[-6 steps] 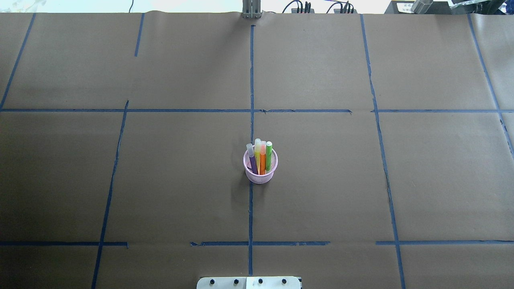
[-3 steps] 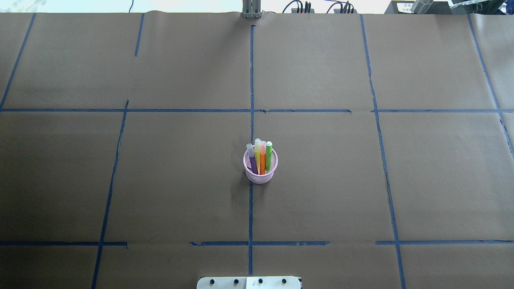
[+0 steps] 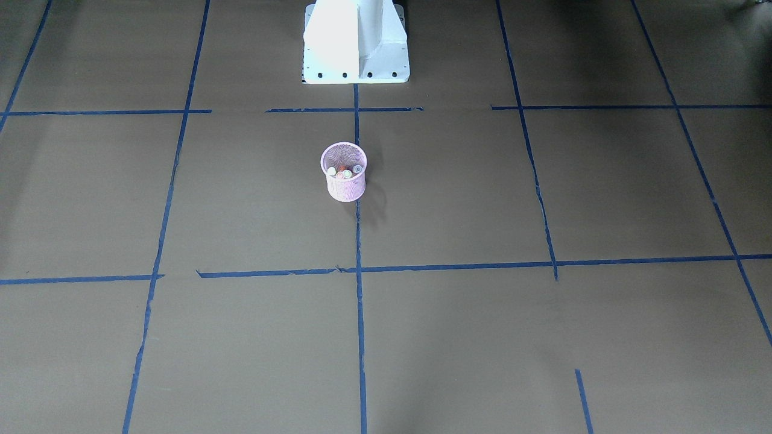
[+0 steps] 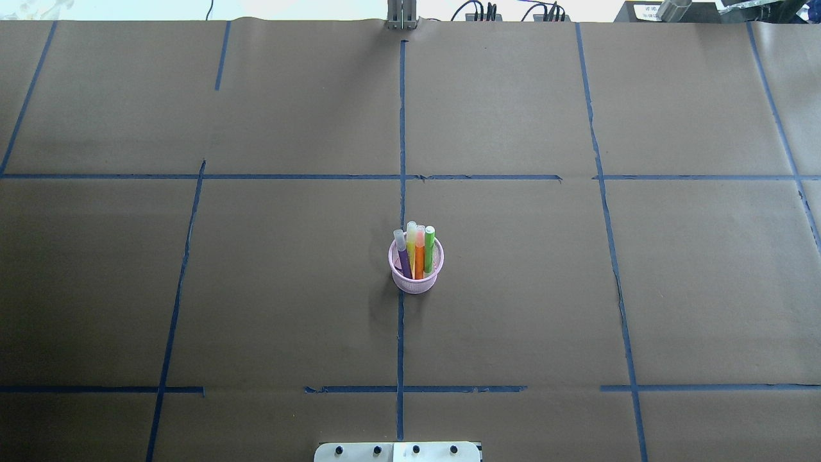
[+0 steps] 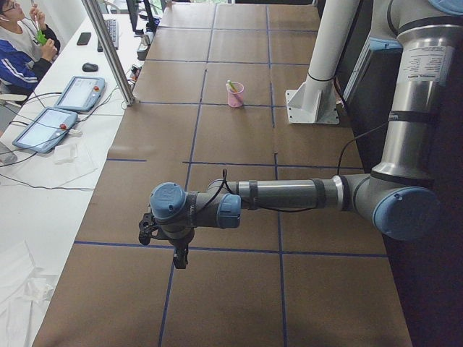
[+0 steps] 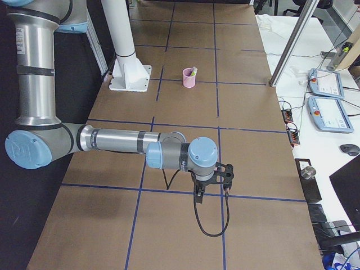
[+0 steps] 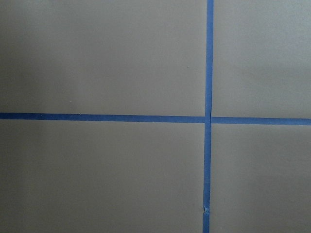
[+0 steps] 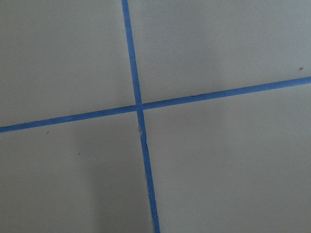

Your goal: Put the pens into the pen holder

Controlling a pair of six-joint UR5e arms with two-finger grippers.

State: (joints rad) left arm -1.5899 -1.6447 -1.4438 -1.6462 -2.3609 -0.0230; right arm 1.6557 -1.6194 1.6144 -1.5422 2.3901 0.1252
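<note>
The pink mesh pen holder (image 4: 415, 277) stands upright at the table's middle, on the central tape line. Several pens stand in it, caps up: a purple pen (image 4: 403, 258), a yellow one (image 4: 411, 242), an orange one (image 4: 419, 258) and a green one (image 4: 429, 247). From the front I see the holder (image 3: 345, 188) with only cap tips showing. My left gripper (image 5: 177, 253) hangs far from it near the table's left end, and my right gripper (image 6: 212, 191) near the right end. I cannot tell whether either is open or shut. Both wrist views show only paper and tape.
Brown paper with blue tape lines (image 4: 401, 128) covers the table. The white robot pedestal (image 3: 356, 42) stands behind the holder. A metal post (image 5: 108, 54) rises at the far edge, with control tablets (image 5: 79, 92) and a seated person (image 5: 22, 50) at the side bench.
</note>
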